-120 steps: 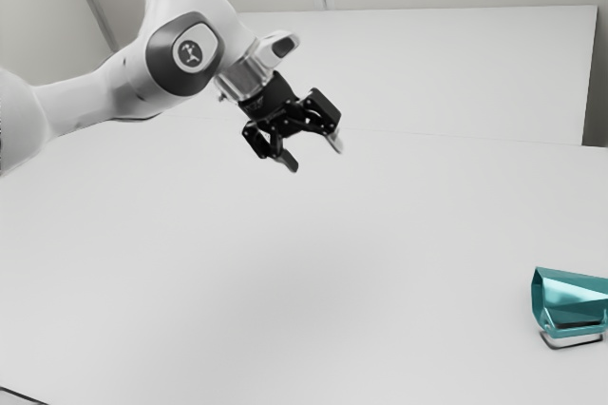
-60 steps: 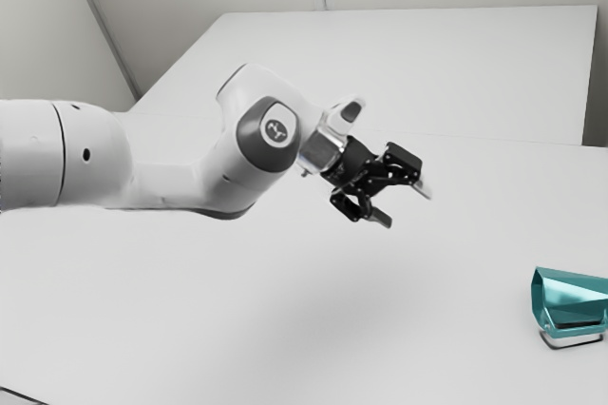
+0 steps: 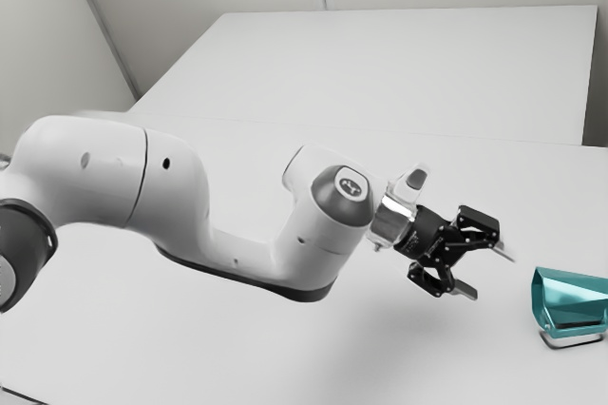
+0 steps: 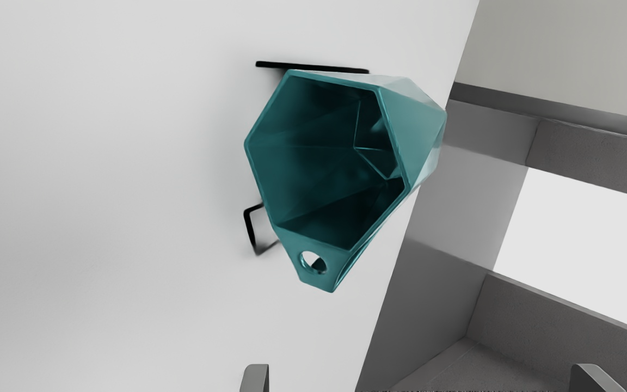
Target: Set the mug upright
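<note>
Mug of teal, faceted, glossy material [image 3: 570, 296], lying on its side at four o'clock from the centre of the exterior view, partly cut off by that view's edge. Its open polygonal mouth [image 4: 319, 152] faces the wrist camera, exposing the dark, creased interior. A flat teal tab pierced by a round hole [image 4: 321, 282] projects from the rim. Beneath the mug runs a thin, bent black outline [image 3: 572, 344], parts of which emerge on two sides of it in the wrist view.

Black two-finger gripper [image 3: 490, 275], open, its fingertips well apart with nothing held between them. Near the mug but not touching it, the gripper has the mug at about four o'clock on the exterior view's dial. The white, smooth-shelled robot arm [image 3: 247, 258] enters that view from nine o'clock and extends over the broad, pale, flat table [image 3: 190, 348]. A thin black line [image 3: 21, 395] crosses the view's corner at eight o'clock.
</note>
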